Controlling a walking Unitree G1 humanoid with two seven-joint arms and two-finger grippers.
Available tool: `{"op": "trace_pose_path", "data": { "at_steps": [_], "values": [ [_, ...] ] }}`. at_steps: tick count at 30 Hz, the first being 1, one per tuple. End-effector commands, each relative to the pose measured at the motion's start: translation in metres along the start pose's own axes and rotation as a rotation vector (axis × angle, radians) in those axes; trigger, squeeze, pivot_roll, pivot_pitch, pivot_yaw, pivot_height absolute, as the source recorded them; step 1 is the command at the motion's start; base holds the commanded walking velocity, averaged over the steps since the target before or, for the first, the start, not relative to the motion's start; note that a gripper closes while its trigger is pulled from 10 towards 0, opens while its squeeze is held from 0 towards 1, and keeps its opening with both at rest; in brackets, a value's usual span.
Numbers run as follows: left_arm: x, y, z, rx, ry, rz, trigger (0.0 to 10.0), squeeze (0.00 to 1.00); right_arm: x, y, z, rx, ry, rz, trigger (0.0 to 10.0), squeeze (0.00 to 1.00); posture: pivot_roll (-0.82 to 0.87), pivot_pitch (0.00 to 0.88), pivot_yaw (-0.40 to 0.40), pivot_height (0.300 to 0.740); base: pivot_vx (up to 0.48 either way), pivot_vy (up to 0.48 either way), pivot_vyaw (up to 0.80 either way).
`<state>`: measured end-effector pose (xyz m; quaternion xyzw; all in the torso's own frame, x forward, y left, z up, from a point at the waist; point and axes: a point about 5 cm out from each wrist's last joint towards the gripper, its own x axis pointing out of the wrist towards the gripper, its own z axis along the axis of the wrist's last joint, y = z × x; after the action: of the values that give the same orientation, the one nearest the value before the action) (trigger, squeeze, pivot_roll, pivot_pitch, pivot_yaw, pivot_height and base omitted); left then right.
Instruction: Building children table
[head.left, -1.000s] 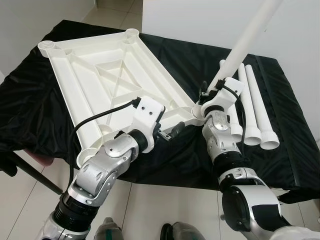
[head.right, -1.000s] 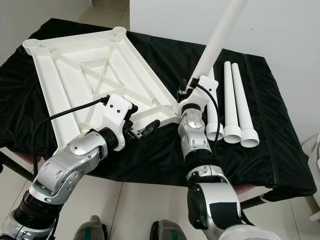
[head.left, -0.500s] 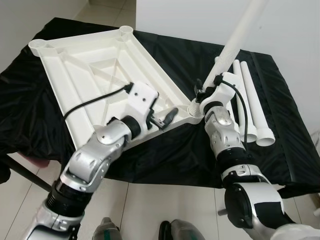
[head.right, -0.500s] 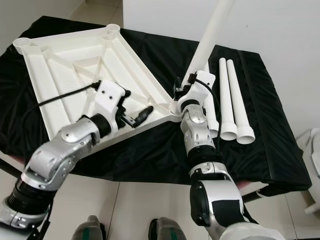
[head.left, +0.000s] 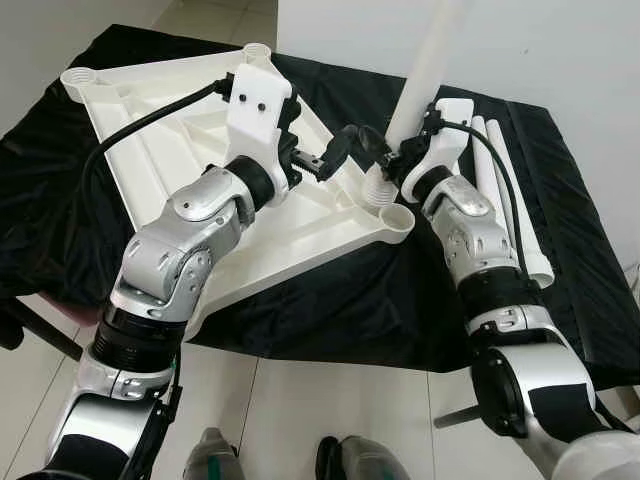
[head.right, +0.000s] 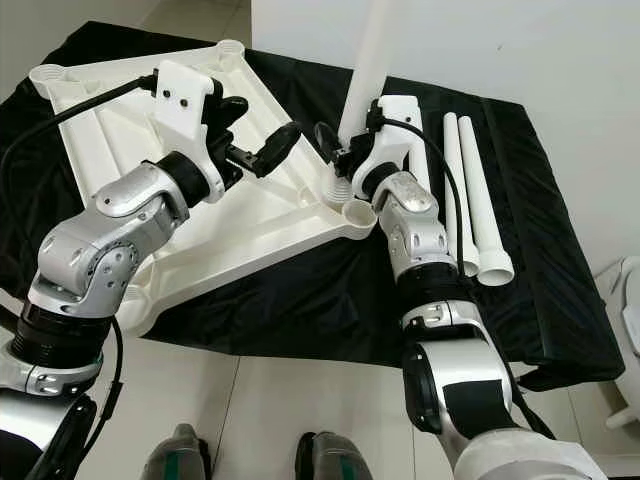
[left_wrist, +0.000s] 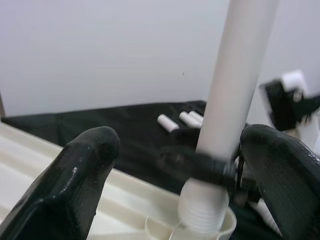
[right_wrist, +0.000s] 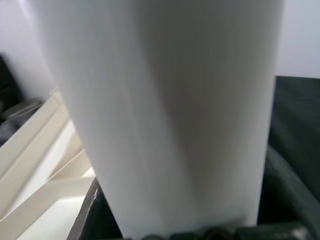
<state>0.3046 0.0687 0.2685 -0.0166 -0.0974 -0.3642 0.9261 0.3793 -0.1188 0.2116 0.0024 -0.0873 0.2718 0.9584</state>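
The white tabletop (head.left: 150, 130) lies upside down on a black-draped table, ribs facing up. My right gripper (head.left: 392, 158) is shut on a white leg tube (head.left: 430, 60) and holds it nearly upright. The tube's threaded end (head.left: 378, 188) stands at the tabletop's near right corner, beside the corner socket (head.left: 397, 215); I cannot tell whether it is seated. My left gripper (left_wrist: 180, 165) hovers open above the tabletop, its fingers (head.left: 345, 142) still short of the leg (left_wrist: 240, 100), to the left of it. In the right wrist view the leg (right_wrist: 165, 110) is very close.
Spare white legs (head.left: 505, 190) lie side by side on the black cloth (head.left: 330, 300) to the right of my right arm. A white wall (head.left: 560, 50) rises behind the table. Tiled floor (head.left: 300, 400) and my feet lie below the table's near edge.
My left gripper has lifted from the tabletop's near edge and swung up toward the leg. The right gripper has brought the leg from a tilt to nearly upright. The camera has barely shifted.
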Motion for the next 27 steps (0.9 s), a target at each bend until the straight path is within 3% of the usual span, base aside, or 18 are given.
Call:
{"op": "trace_pose_path", "data": {
  "at_steps": [1, 4, 7, 12, 25, 27],
  "values": [
    [0.001, -0.015, 0.004, -0.009, -0.010, -0.256, 10.0, 0.00, -0.004, -0.002, 0.002, -0.011, 0.005, 0.032, 10.0, 0.00, 0.04, 0.012, -0.105, 0.740, 0.000, 0.000, 0.00],
    [0.004, -0.022, 0.013, -0.035, -0.043, -0.331, 10.0, 0.00, -0.010, 0.004, -0.001, -0.033, 0.022, 0.138, 10.0, 0.00, 0.04, 0.006, -0.100, 0.740, 0.000, 0.000, 0.00],
    [0.005, -0.023, 0.016, -0.046, -0.050, -0.350, 10.0, 0.00, -0.011, 0.004, -0.001, -0.035, 0.032, 0.164, 10.0, 0.00, 0.04, 0.006, -0.100, 0.740, 0.000, 0.000, 0.00],
    [0.008, -0.032, 0.026, -0.061, -0.074, -0.472, 10.0, 0.00, -0.021, 0.008, -0.003, -0.057, 0.050, 0.283, 10.0, 0.00, 0.03, 0.000, -0.089, 0.740, 0.000, 0.000, 0.00],
    [0.010, -0.039, 0.038, -0.081, -0.087, -0.596, 10.0, 0.00, -0.034, 0.020, -0.010, -0.084, 0.110, 0.426, 10.0, 0.00, 0.02, 0.000, -0.068, 0.740, 0.000, 0.000, 0.00],
    [0.012, -0.040, 0.044, -0.127, -0.100, -0.626, 10.0, 0.00, -0.039, 0.022, -0.014, -0.110, 0.138, 0.467, 10.0, 0.00, 0.01, 0.000, -0.061, 0.740, 0.000, 0.000, 0.00]
  ]
}}
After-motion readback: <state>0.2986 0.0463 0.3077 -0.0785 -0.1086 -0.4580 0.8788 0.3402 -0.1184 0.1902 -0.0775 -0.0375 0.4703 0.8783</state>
